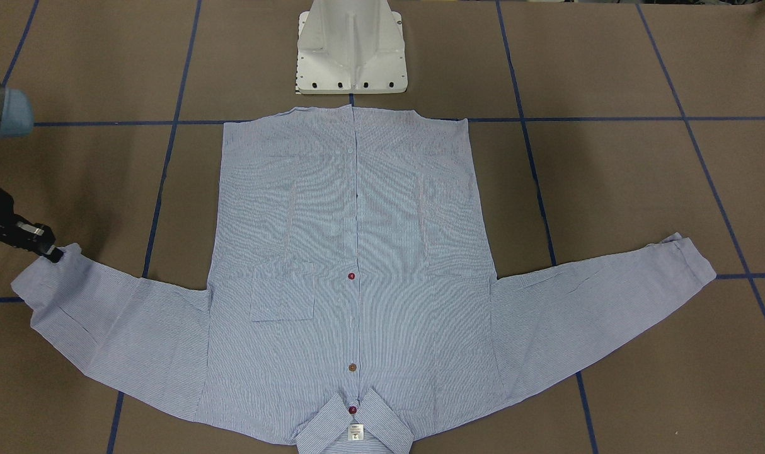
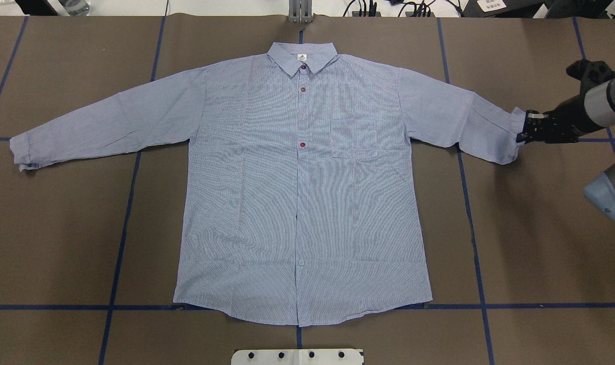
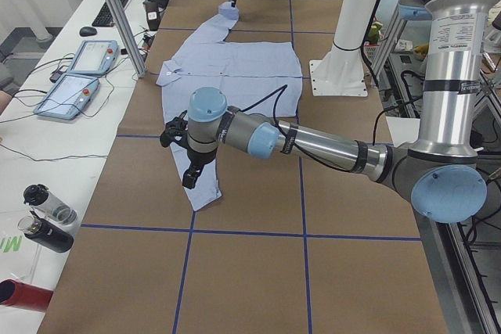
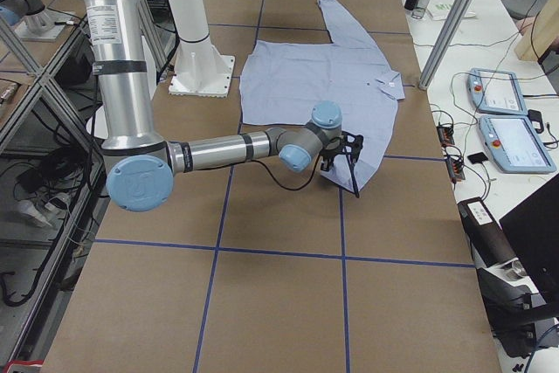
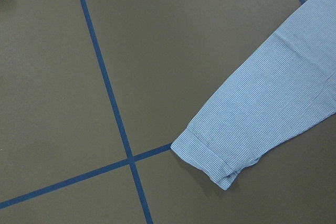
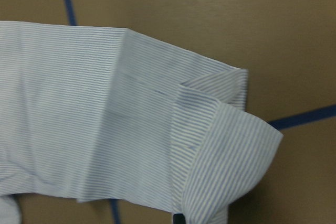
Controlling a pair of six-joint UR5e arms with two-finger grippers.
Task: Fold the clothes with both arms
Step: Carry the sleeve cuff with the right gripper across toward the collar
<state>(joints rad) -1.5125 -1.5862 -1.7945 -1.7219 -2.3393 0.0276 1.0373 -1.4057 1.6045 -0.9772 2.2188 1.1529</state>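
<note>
Shirt (image 2: 297,203) spread flat, front up, on table (image 2: 540,253).
Right gripper (image 2: 521,134) pinches the right cuff (image 6: 226,145); left gripper (image 3: 190,176) jaws cannot be told.

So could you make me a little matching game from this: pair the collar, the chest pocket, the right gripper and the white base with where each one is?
Things:
1. collar
2. chest pocket
3. right gripper
4. white base

Places:
A. at a sleeve cuff
B. just past the hem of the shirt
C. at the shirt's end farthest from the robot
D. on the shirt front, on the right gripper's side of the buttons

Pairs: 1-C, 2-D, 3-A, 4-B
</note>
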